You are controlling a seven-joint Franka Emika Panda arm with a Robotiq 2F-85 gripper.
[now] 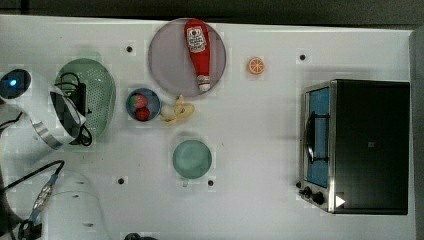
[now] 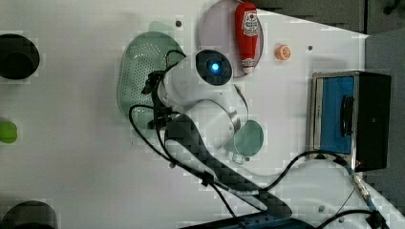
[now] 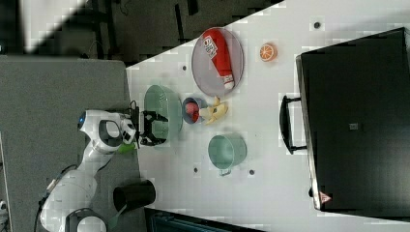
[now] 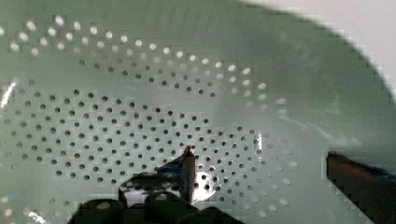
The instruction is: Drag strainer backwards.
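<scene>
Strainer (image 4: 140, 93) basin close under the wrist camera, holes sharp, gripper (image 4: 261, 182) with its fingers (image 4: 187, 172) spread wide, one inside the basin and the other probably near the wall, though contact is hard to judge; nothing held. Top view puts the strainer (image 1: 97, 87) at the table's (image 1: 260, 150) left end, gripper (image 1: 80, 100) over it, blue fruit bowl (image 1: 142, 104) just beside. Judged stage: positioned for hooking, drag itself not yet done; farther off, ketchup bottle (image 1: 197, 50) and oven (image 1: 357, 145).
</scene>
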